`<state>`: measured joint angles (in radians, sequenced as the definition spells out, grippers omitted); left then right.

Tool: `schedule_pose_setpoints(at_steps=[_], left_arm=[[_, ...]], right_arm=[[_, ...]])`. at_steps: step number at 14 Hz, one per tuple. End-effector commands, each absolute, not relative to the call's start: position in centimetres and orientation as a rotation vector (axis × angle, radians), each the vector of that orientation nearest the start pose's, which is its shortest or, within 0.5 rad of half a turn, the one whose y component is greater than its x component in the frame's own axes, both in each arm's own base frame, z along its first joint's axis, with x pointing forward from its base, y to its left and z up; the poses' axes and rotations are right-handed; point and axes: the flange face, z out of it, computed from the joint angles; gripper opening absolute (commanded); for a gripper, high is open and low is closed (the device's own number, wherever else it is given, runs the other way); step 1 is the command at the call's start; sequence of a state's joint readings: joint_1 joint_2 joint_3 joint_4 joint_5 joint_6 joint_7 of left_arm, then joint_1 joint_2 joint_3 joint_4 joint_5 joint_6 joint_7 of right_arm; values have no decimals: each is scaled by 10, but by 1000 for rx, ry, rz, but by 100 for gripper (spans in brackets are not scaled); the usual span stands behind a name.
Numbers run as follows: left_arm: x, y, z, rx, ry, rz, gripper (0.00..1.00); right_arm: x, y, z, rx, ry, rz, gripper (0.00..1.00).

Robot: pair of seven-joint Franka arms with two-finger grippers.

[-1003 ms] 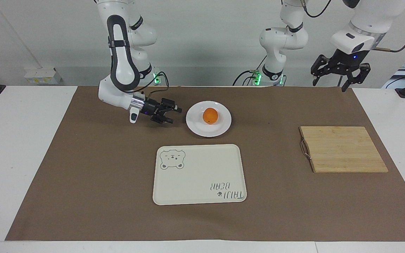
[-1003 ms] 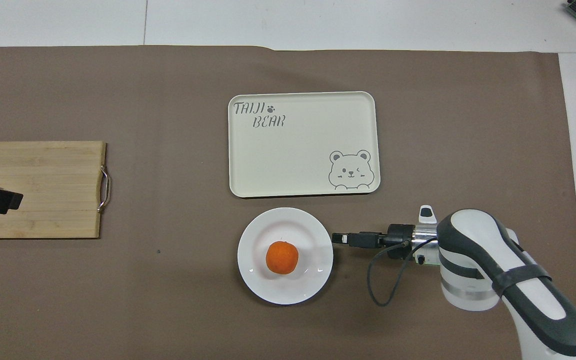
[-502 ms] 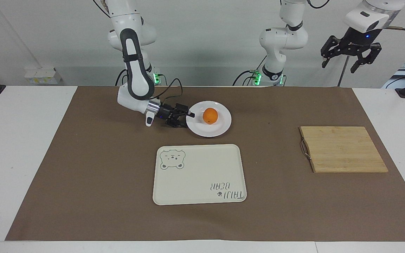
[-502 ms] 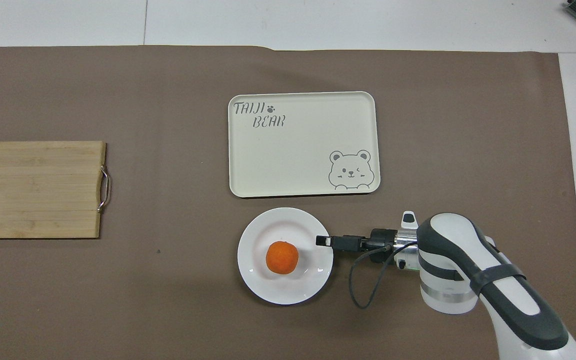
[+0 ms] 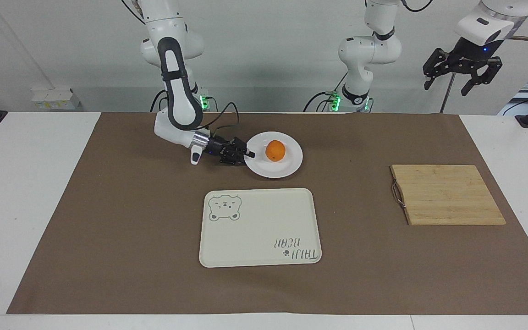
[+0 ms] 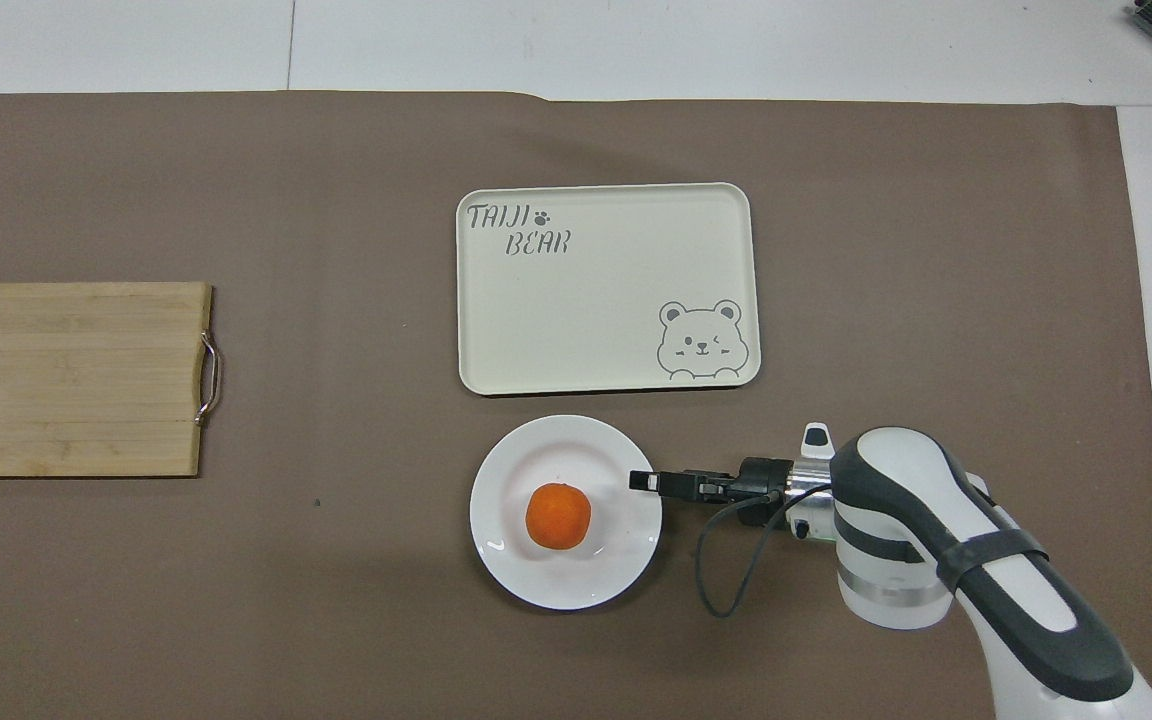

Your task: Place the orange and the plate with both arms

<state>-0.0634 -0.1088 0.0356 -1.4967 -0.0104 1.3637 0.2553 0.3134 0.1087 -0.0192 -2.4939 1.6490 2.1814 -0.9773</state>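
Right gripper [image 5: 247,155] low at white plate's [image 5: 287,170] rim, fingers closing on edge; orange [image 5: 275,151] loose at plate centre; plate just beside bear tray [image 5: 259,228], nearer robots; risk: thin-rim pinch slips, plate tilts, orange rolls off; left gripper [image 5: 462,75] spread apart, waiting high.

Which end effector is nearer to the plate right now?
Right. The right end effector is low at the rim of the plate, on the side toward the right arm's end of the table. The left end effector is raised high, apart from it, at the left arm's end.
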Motion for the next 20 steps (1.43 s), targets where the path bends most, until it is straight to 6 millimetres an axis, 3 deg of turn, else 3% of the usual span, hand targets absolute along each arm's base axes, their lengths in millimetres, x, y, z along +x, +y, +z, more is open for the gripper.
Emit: schedule_pose_setpoints(at_steps=[1,6,13,17,20], left_arm=[[514,-12,695,-3117,448,71,100],[516,-21,700,-3112,472,57,100],[511,-25,703,-3108,491,40,100],[508,-27,700,-3110,489,62,100],[509,-15,701,-3114,460,57,100]], right_arm=[[422,173,238,-2043,106,-95,0],[425,175,237,-2040,127,-79,0],[449,179,253,-2006,20,-166,0],[480,159,269,-1962,39,-230,0],[511,141,279,-1941,83,-235,0]])
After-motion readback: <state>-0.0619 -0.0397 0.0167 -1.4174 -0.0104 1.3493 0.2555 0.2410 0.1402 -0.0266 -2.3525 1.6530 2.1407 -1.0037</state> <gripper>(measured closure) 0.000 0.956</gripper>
